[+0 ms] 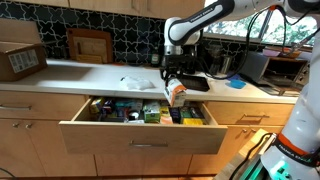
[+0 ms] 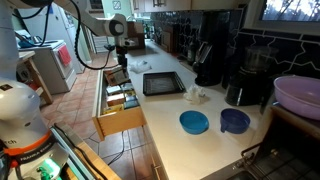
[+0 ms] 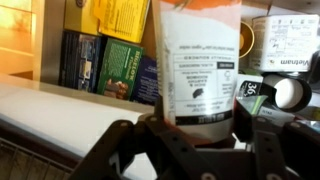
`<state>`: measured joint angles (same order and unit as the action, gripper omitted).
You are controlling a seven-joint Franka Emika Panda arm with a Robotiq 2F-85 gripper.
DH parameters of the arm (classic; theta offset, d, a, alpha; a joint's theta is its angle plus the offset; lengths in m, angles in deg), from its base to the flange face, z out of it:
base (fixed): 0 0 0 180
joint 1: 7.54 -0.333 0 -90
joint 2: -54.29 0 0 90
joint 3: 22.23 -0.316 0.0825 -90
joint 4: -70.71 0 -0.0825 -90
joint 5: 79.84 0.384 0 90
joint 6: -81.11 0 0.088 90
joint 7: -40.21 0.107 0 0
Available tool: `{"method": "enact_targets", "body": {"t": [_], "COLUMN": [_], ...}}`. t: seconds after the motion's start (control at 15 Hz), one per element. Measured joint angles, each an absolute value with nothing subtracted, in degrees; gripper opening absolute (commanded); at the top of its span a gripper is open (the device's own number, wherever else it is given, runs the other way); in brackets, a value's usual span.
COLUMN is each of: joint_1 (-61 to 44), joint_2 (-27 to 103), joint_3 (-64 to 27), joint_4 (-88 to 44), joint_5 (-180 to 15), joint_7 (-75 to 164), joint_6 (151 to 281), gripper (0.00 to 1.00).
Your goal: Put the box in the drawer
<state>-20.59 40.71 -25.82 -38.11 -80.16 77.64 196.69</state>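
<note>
Gripping box (image 3: 200, 70) w/ jaws, above open drawer (image 1: 140, 136)

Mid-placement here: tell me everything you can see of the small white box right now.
The box is a small white carton, cardboard by its look, with an orange end and a panel of black print. The gripper clamps it from both sides. In an exterior view the box hangs tilted, orange end up, over the open drawer.
</note>
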Motion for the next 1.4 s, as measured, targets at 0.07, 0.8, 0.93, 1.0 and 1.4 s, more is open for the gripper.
{"method": "enact_targets", "body": {"t": [0.07, 0.8, 0.93, 1.0, 1.4], "joint_1": [-20.6, -18.9, -18.2, -17.9, -16.7], "joint_2": [42.0, 42.7, 41.5, 40.9, 38.0], "joint_3": [-26.3, -27.1, -27.0, -26.8, -26.3], "joint_4": [-40.6, -54.2, -54.4, -54.4, -54.1], "joint_5": [-79.3, -71.3, -70.8, -70.7, -70.3], "joint_7": [78.7, 84.8, 85.2, 85.3, 85.3], "joint_6": [196.8, 206.4, 208.6, 209.7, 214.0], "gripper": [0.63, 0.66, 0.65, 0.64, 0.61]}}
